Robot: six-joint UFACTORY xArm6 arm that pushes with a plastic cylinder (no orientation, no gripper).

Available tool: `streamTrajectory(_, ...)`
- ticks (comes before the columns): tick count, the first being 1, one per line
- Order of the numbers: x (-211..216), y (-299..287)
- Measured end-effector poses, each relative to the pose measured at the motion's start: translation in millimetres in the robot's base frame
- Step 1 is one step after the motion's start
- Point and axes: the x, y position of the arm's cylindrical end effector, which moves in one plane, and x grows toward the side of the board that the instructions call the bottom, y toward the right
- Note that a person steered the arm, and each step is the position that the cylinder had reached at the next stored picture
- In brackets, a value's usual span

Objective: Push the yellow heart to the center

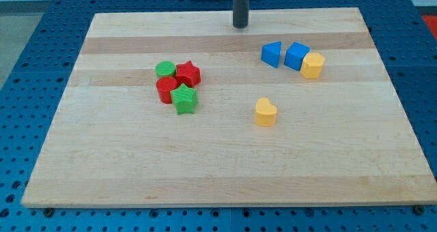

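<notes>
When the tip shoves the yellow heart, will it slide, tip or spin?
The yellow heart looks squat and flat-bottomed, so it probably slides, not tips. Its lobed outline may make it spin under an off-centre push. My tip is far off, near the view's top.

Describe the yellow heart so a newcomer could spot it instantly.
On the wooden board, look right of centre, below the blue-and-yellow cluster near the view's top right. The yellow heart sits alone there, touching nothing. The other yellow block touches a blue block and has no notch on top.
</notes>
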Motion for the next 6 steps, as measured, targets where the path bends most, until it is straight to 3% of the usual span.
streamTrajectory(3,259.4,-17.4)
streamTrajectory(4,321.3,-17.4)
streamTrajectory(5,325.9,-16.4)
streamTrajectory(6,306.1,32.6)
